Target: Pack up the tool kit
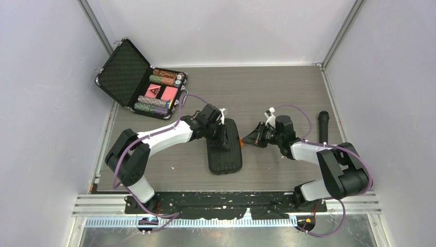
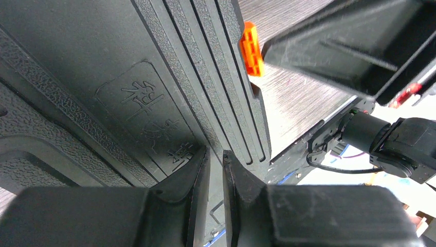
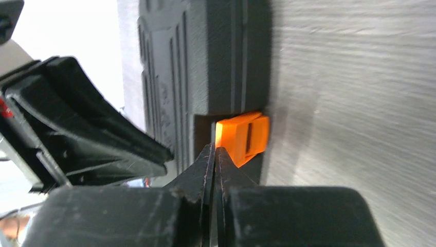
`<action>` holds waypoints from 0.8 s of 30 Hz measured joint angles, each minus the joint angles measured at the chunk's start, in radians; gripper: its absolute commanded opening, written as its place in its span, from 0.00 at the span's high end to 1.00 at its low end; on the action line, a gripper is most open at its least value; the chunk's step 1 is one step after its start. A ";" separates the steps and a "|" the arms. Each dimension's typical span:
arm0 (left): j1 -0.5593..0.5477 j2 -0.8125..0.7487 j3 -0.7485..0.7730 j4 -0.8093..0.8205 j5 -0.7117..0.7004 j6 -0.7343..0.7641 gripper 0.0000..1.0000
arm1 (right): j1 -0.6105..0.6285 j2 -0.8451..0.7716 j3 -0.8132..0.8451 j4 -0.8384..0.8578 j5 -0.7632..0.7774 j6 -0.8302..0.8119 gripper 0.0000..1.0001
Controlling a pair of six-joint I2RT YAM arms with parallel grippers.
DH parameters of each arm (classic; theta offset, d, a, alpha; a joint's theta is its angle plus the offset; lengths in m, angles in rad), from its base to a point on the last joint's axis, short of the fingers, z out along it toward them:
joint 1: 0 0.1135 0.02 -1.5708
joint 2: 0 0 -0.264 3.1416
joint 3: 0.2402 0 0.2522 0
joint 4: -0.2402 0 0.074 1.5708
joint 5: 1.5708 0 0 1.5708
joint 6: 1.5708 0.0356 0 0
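A grey wood-grain laminate tabletop (image 1: pixel 267 87) was enclosed on three sides by plain pale lilac-white wall panels (image 1: pixel 221 31), set at 9, 12 and 3 o'clock. A slim aluminium corner post (image 1: pixel 94 23) was fixed at 11 o'clock and a second such post (image 1: pixel 339 31) at 1 o'clock. At 6 o'clock the tabletop was bordered by a black base plate flecked with white (image 1: pixel 226 198) and a grooved aluminium rail (image 1: pixel 226 210). Everything was lit evenly, and only soft shadows were cast.

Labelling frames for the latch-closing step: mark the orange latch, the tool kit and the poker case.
orange latch (image 3: pixel 235 139): right wrist view, its front face.
tool kit (image 1: pixel 224 159): top view, ribbed lid.
poker case (image 1: pixel 123 72): top view, open lid's lining.
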 measured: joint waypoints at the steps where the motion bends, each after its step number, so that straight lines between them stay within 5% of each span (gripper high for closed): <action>1: 0.000 0.000 0.000 0.000 0.000 0.000 0.81 | 0.009 0.000 0.000 0.010 -0.020 0.008 0.93; 11: 0.001 -0.006 -0.007 0.005 -0.002 0.012 0.82 | 0.055 0.047 0.002 0.092 -0.093 0.063 0.92; 16: 0.001 -0.016 -0.020 0.017 -0.005 0.016 0.82 | 0.055 0.054 0.002 0.104 -0.090 0.069 0.82; 24: 0.038 -0.061 -0.057 -0.005 -0.008 0.070 0.82 | 0.061 -0.086 0.066 -0.195 0.062 -0.101 0.67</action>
